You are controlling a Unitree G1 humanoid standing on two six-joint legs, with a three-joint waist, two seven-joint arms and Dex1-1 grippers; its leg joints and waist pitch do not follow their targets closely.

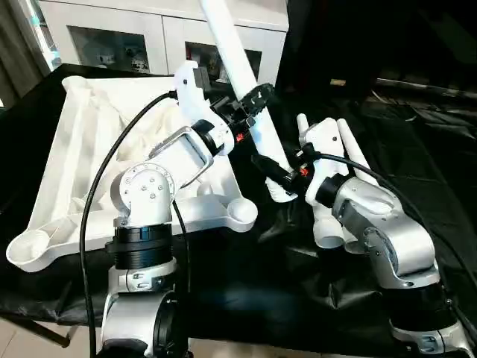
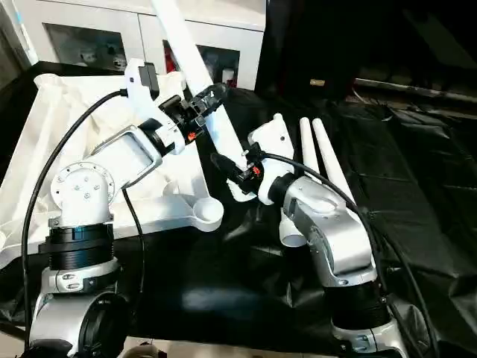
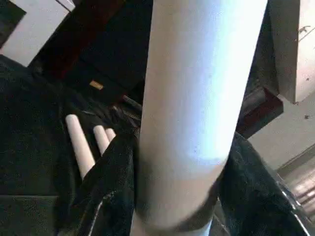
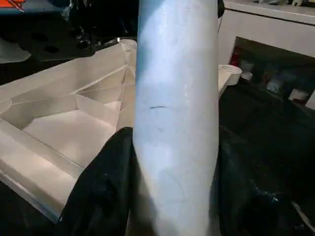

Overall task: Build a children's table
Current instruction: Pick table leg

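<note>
Black cloth (image 1: 246, 283) draped over the whole bench, wrinkled and faintly glossy. White glass-door cabinet (image 1: 112, 37) along the top edge of the head view.

Judged the step as fitting a leg. Held one leg (image 1: 237, 56) slanted at upper centre, top end past the upper edge. Bottom end sat low at centre, just beside the right rim of the tabletop (image 1: 74, 134) and short of the nearest corner socket (image 1: 242, 212). Could not tell whether that end touched the cloth. Noted a smooth, matte white plastic tube, rigid, faintly scuffed.

Clamped round its upper stretch with the left gripper (image 1: 253, 101), black fingers (image 3: 110, 187) about half spread against both flanks. Clamped lower on the same leg with the right gripper (image 1: 277, 170), fingers (image 4: 101, 191) likewise hugging both sides.

Found the tabletop upside down across the left half of the frame. Ribbed, recessed underside up, thin diagonal walls, round cup-like sockets at the corners.

Counted three spare legs (image 1: 352, 153) side by side at right centre, partly behind the right forearm.

Judged the next move: swing the bottom end over the lower-centre socket, bring the tube upright, press straight down. Reckoned a tilted entry likely to jam, and slick plastic apt to slide in the grip.
</note>
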